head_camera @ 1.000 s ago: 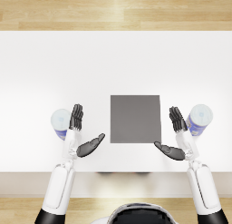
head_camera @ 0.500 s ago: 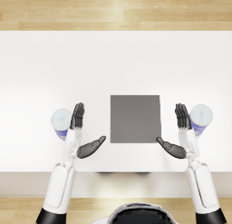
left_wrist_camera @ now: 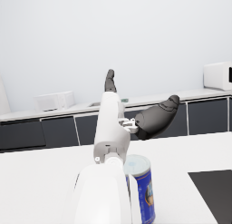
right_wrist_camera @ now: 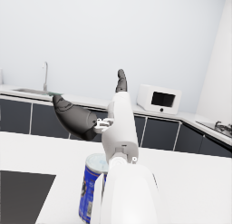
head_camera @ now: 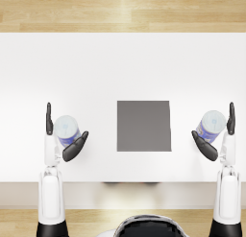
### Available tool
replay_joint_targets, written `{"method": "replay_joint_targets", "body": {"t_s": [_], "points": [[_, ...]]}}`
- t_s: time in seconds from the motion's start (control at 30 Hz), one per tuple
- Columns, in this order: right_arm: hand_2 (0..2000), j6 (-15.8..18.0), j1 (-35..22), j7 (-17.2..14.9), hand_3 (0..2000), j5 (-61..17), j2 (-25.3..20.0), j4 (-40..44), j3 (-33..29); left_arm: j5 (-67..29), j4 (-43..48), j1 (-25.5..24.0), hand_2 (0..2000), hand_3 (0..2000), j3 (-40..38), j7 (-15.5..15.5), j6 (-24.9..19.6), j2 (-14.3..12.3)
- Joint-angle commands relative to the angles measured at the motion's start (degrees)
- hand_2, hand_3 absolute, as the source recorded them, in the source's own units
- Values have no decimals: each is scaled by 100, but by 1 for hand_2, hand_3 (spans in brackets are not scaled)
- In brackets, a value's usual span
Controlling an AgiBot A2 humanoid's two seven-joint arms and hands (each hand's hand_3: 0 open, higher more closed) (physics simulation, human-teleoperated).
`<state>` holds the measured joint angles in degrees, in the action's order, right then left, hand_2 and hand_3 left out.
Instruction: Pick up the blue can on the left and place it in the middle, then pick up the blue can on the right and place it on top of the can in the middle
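- Two blue cans, cylindrical, silvery flat tops, glossy blue wrap; label print too small to read.
- left can [head_camera: 67, 129] stands upright at table's left side, between the fingers and thumb of the left hand [head_camera: 60, 135]; fingers spread wide, contact cannot be told.
- right can [head_camera: 211, 125] upright at the right side, framed likewise by right hand [head_camera: 218, 135], fingers apart.
- dark grey square mat [head_camera: 143, 125], matte, flat, mid-table between the cans.
- white table [head_camera: 120, 68], smooth; wood-plank floor [head_camera: 120, 10] beyond.

Blue cans: two, one by the left hand [head_camera: 61, 135], one by the right hand [head_camera: 218, 135]. Left can [head_camera: 67, 129]; right can [head_camera: 212, 125]. Grey mats: one [head_camera: 143, 125], between the hands.
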<state>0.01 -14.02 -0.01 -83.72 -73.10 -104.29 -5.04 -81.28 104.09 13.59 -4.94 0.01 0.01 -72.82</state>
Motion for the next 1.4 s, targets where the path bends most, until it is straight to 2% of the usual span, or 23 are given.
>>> {"method": "replay_joint_targets", "body": {"t_s": [0.03,0.33,0.7,0.97,1.4], "points": [[0,0,-26,0,0,-13,-5,190,-196,-9,-196,-102,0,0,-136,0,0,-13],[0,0,129,1,0,-43,-85,1019,-200,-31,-967,-275,0,0,-45,-1,-1,-96],[0,0,127,1,0,-44,-184,2007,-77,-32,-2076,-254,0,0,103,-1,-1,-205],[0,-1,-87,1,0,-44,-261,2836,2,-32,-2633,-236,0,0,207,-2,10,-283],[0,-28,-508,2,0,-45,-378,3962,100,-31,-3483,160,0,0,82,-1,4,-412]]}}
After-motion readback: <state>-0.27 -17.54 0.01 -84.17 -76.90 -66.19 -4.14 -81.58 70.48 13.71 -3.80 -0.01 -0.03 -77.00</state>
